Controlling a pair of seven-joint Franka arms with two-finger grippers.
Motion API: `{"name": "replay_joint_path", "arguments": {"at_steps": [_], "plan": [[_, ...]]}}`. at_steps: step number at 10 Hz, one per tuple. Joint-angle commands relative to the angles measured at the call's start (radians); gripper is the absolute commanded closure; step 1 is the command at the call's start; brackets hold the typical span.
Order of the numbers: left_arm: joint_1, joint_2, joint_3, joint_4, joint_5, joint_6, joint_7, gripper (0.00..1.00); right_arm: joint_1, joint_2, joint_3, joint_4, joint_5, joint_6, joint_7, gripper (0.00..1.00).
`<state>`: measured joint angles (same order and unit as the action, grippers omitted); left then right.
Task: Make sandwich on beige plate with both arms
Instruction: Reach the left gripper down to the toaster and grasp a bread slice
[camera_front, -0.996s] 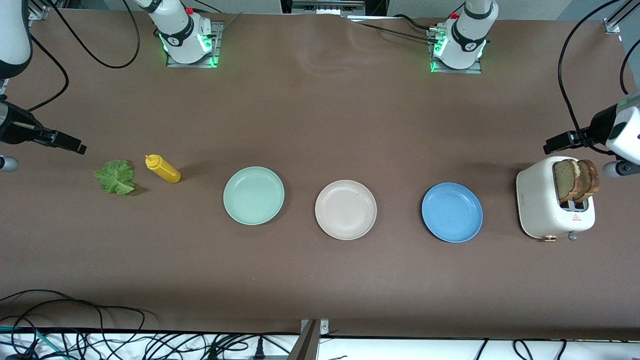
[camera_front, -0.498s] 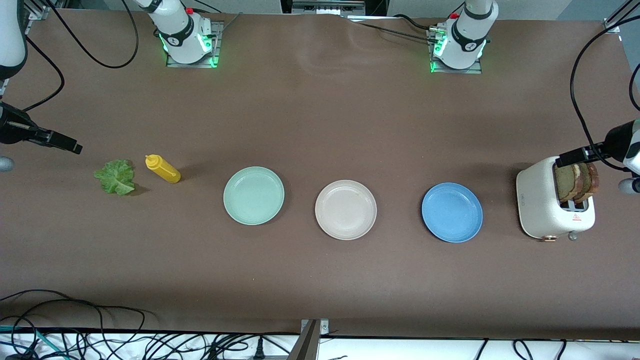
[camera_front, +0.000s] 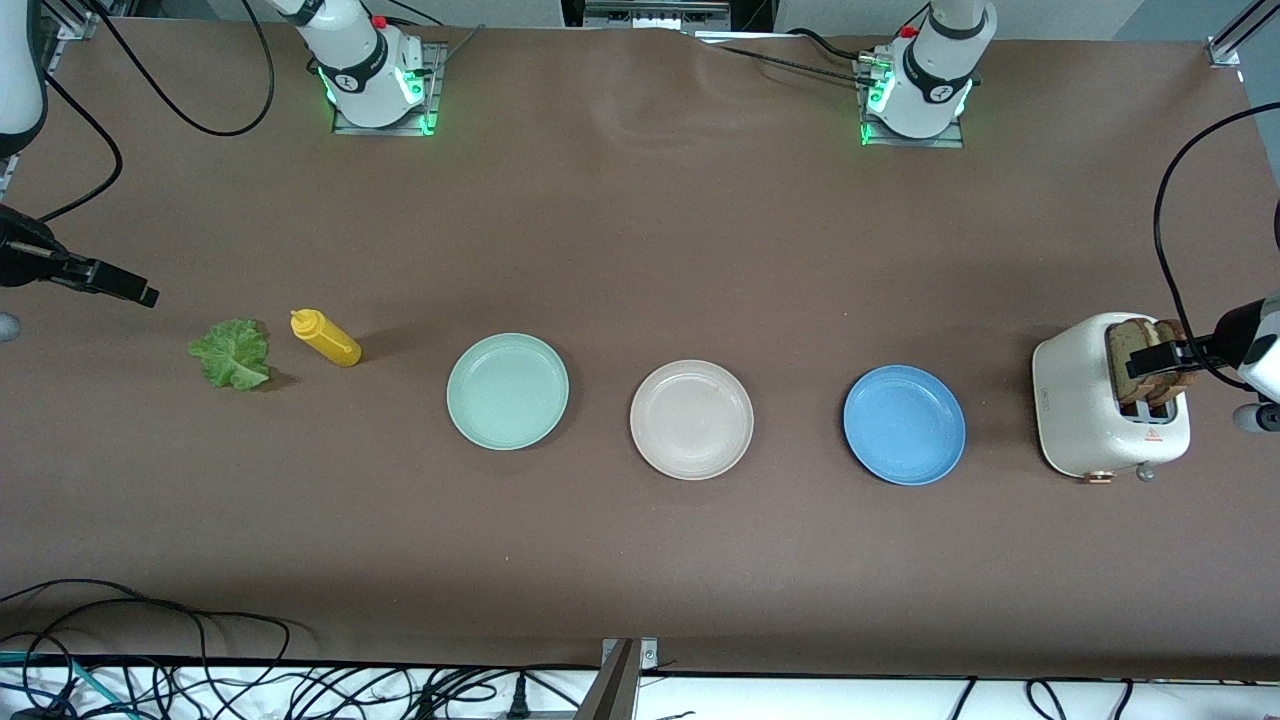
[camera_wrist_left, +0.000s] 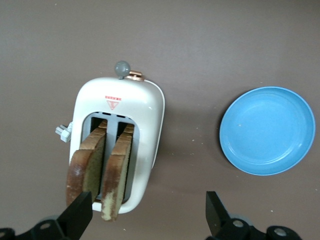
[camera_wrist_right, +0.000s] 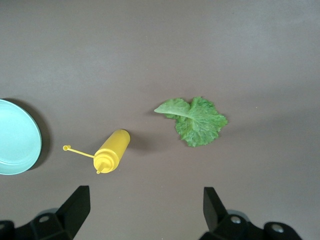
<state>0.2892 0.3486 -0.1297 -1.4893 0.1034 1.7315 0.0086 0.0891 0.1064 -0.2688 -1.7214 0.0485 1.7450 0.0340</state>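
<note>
Bread slices (camera_wrist_left: 100, 170) stand upright in the toaster (camera_wrist_left: 145, 125) under my left gripper (camera_wrist_left: 149, 215), whose jaws gape fully wide and empty; one finger (camera_wrist_left: 80, 212) sits just beside the outer slice. My right gripper (camera_wrist_right: 145, 212), equally wide and empty, hangs above bare table near the lettuce leaf (camera_wrist_right: 195, 120) and yellow bottle (camera_wrist_right: 111, 151). From the blue plate (camera_front: 904, 425), the empty beige plate (camera_front: 691, 420) lies at nine o'clock.

3 plates (camera_front: 691, 419); 2 bread slices (camera_front: 1140, 355); 1 toaster (camera_front: 1085, 420); 1 lettuce leaf (camera_front: 232, 353); 1 bottle (camera_front: 325, 338)
</note>
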Motion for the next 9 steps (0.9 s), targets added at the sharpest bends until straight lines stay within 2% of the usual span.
{"name": "replay_joint_path", "arguments": {"at_steps": [1,4,9], "plan": [[0.027,0.062,-0.007,0.032,0.003,0.028,0.024,0.0,-0.005,-0.013,0.002,-0.007,-0.01,-0.005,-0.014,0.0],[0.047,0.11,-0.007,0.027,-0.031,0.042,0.021,0.0,-0.003,-0.013,0.002,-0.007,-0.01,-0.005,-0.013,0.0],[0.054,0.107,-0.007,-0.011,-0.033,0.019,0.007,0.0,-0.003,-0.013,0.002,-0.006,-0.01,-0.005,-0.013,0.0]]}}
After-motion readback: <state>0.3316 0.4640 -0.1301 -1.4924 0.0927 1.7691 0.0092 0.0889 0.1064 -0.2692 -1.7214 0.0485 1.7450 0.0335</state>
